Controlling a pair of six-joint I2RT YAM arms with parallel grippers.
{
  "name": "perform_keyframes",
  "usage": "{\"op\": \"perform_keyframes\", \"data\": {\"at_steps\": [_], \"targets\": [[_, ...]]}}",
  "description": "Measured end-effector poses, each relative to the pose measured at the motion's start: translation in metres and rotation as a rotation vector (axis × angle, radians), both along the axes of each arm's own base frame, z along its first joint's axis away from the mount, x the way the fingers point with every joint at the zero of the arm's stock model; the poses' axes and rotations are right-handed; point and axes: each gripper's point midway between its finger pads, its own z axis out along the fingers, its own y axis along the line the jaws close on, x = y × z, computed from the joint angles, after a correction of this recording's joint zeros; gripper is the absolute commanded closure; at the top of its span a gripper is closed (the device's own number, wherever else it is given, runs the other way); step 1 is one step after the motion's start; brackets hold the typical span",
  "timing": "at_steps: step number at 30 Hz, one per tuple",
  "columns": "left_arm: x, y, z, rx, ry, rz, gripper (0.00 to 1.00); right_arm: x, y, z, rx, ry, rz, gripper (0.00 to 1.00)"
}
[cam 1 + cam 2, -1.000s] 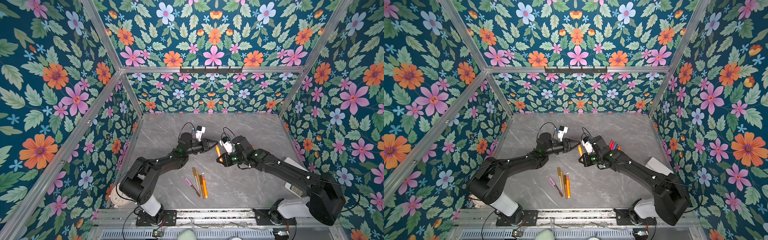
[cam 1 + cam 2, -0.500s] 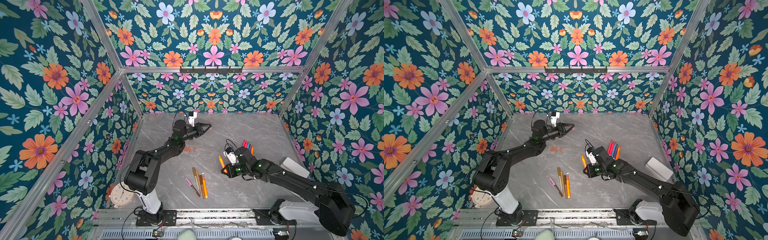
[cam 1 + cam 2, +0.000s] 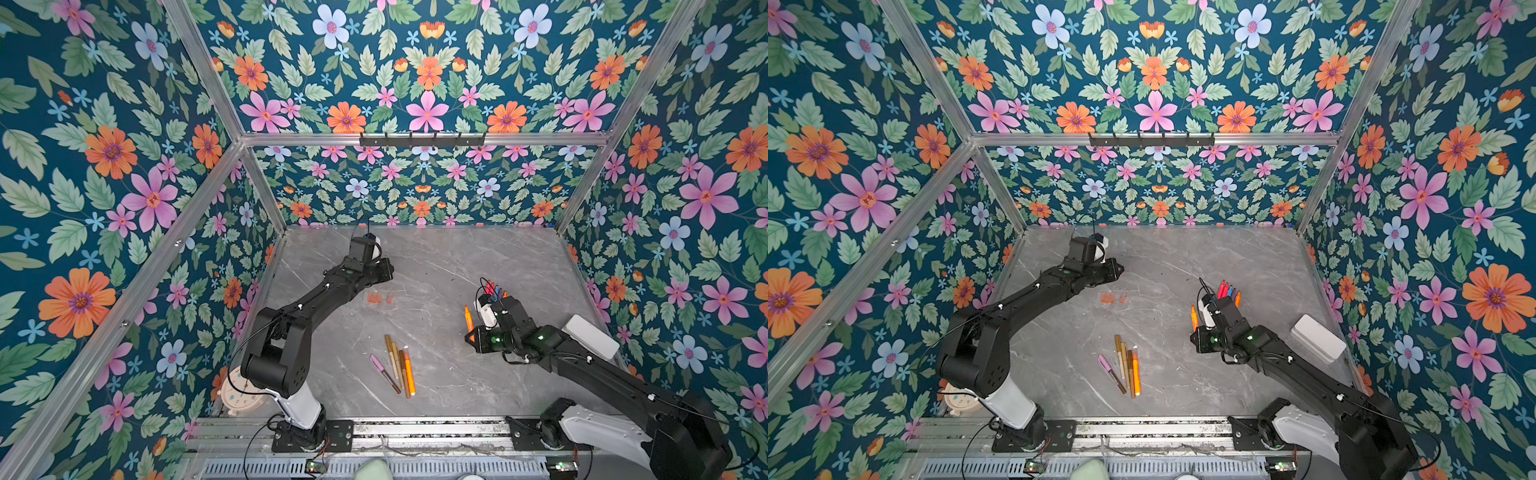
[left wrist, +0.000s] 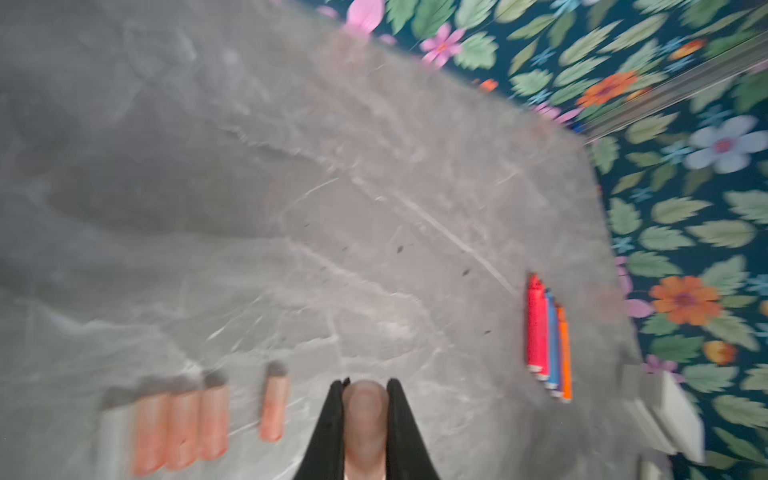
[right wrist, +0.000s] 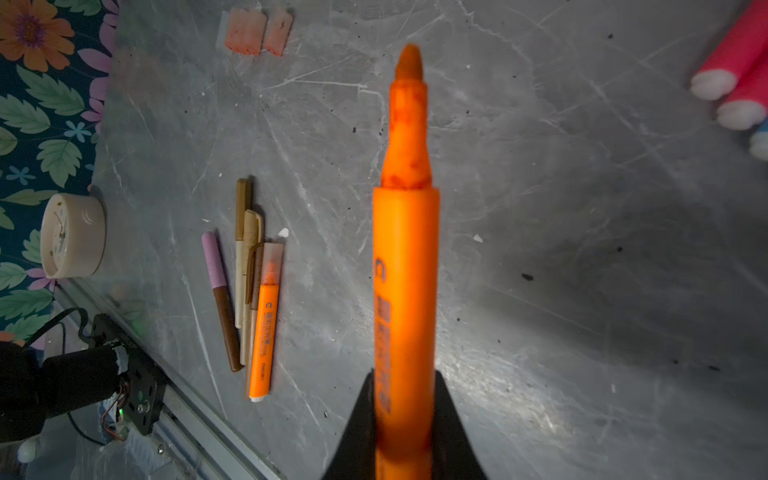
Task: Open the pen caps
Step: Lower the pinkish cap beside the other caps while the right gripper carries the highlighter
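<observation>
The left gripper (image 4: 365,384) is pinched shut on a pale orange cap (image 4: 365,419), a see-through stub that sticks out between its black fingers (image 4: 332,415); this wrist view is blurred. Just beside it on the grey table (image 3: 457,257) lie the loose caps (image 4: 178,424), four touching side by side and a fifth slightly apart. In both top views they sit left of centre, just nearer the front than that gripper (image 3: 384,270) (image 3: 1115,270). The right gripper (image 5: 405,386) is clamped on the lower barrel of an orange marker (image 5: 405,270), whose bare tip points away from the wrist; in both top views it holds the marker (image 3: 468,318) (image 3: 1194,318) clear of the table on the right. Just beyond it lie the uncapped pens (image 3: 494,289), red, blue and orange, close together. Near the front centre lie the capped pens (image 3: 395,365), a purple-capped one, three brownish ones and an orange highlighter. A white box (image 3: 590,336) rests by the right wall, and a clock (image 3: 241,395) stands in the front left corner.
</observation>
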Motion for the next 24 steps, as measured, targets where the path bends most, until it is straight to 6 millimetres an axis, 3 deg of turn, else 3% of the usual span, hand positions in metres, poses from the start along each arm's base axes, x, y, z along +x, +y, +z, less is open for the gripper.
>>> {"op": "perform_keyframes", "data": {"at_steps": [2, 6, 12, 17, 24], "targets": [[-0.006, 0.003, -0.024, 0.046, 0.062, -0.016, 1.00, 0.001, -0.002, 0.001, 0.003, -0.002, -0.004, 1.00], [-0.015, -0.013, -0.056, 0.073, 0.147, -0.079, 1.00, -0.005, -0.004, -0.004, 0.007, 0.006, 0.001, 1.00], [-0.008, -0.036, -0.069, 0.094, 0.169, -0.137, 1.00, -0.014, -0.010, -0.009, 0.015, 0.007, -0.004, 1.00], [-0.005, -0.031, -0.085, 0.167, 0.205, -0.135, 1.00, -0.017, -0.011, -0.007, 0.022, -0.005, -0.005, 1.00], [-0.015, -0.024, -0.103, 0.245, 0.258, -0.148, 1.00, -0.017, -0.014, -0.011, 0.009, -0.001, -0.012, 1.00]]}}
